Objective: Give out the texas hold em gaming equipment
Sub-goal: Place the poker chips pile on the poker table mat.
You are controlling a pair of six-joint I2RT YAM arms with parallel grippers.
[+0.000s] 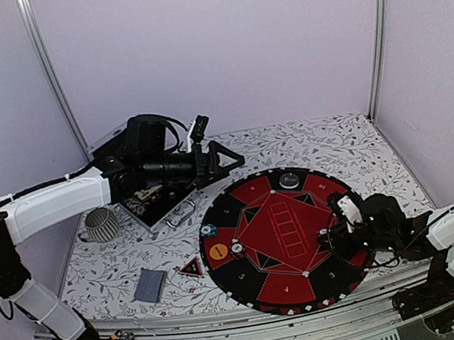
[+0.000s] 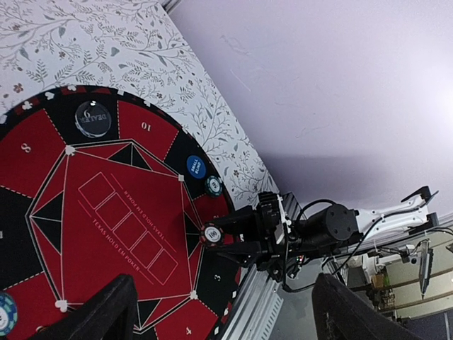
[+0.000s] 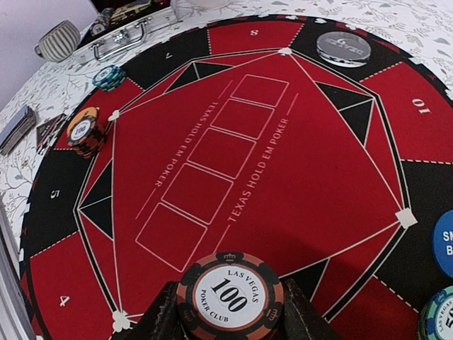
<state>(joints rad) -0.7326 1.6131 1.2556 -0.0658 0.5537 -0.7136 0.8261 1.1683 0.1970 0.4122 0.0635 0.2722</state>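
Observation:
A stack of red-and-black "100" poker chips (image 3: 230,297) sits between the fingers of my right gripper (image 3: 228,319), which is shut on it low over the right part of the red-and-black mat (image 1: 257,292). The same held stack (image 2: 212,234) shows in the left wrist view. On the mat lie an orange button with a chip stack (image 3: 85,131), a teal chip (image 3: 108,76), a clear dealer disc (image 3: 343,46), and a blue button (image 2: 196,166) beside another teal chip (image 2: 214,185). A grey-blue card deck (image 1: 150,285) lies left of the mat. My left gripper (image 1: 234,162) hangs open and empty above the case.
The silver case (image 1: 158,204) lies open behind the mat's left side, with a ribbed cup (image 1: 100,225) to its left. A small dark triangular piece (image 1: 192,269) lies between the deck and the mat. White walls close off the back and sides.

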